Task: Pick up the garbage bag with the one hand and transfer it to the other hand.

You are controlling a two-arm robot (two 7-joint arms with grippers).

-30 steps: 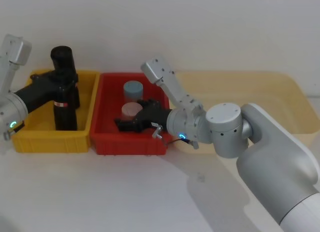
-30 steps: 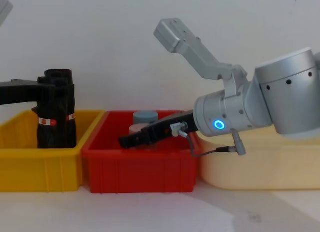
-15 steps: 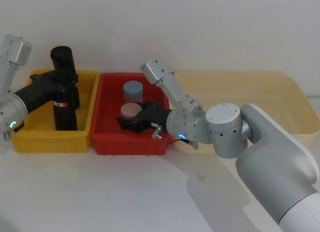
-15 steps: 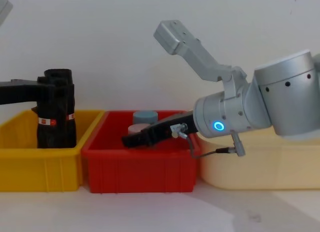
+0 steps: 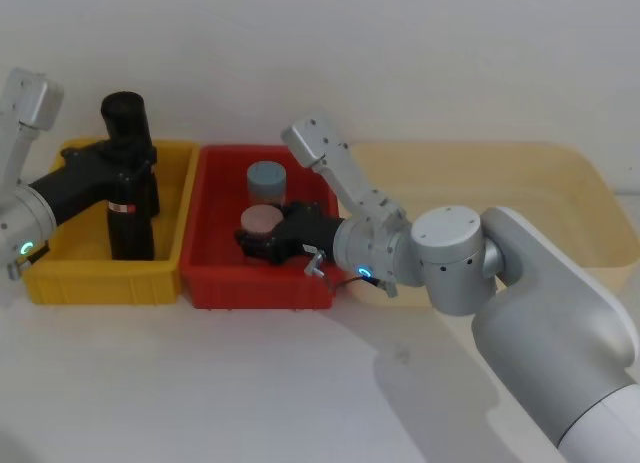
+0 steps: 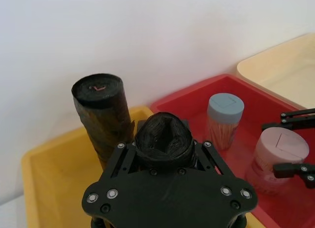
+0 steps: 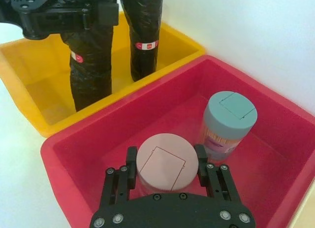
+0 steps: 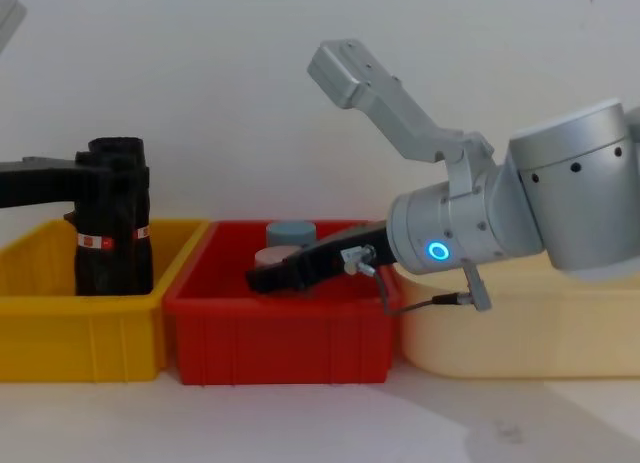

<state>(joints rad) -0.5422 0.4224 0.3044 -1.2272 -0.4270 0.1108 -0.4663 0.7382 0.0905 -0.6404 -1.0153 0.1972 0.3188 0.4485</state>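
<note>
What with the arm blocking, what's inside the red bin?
A pink-lidded jar gripped in the right gripper's jaws, a blue-lidded jar behind. Anything beneath the gripper is hidden. Left gripper holds a garbage bag in the yellow bin.

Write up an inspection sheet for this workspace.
Surface: white table carrying three containers.
Job's things: garbage bag upright in yellow bin, second roll beside it.
Clutter: red bin holding pink-lidded jar and blue-lidded jar; cream tray.
Grippers: left gripper shut on the garbage bag; right gripper shut on the pink-lidded jar.
Cables: thin grey cable looping under the right wrist.
Surroundings: white wall; nothing else seen.
</note>
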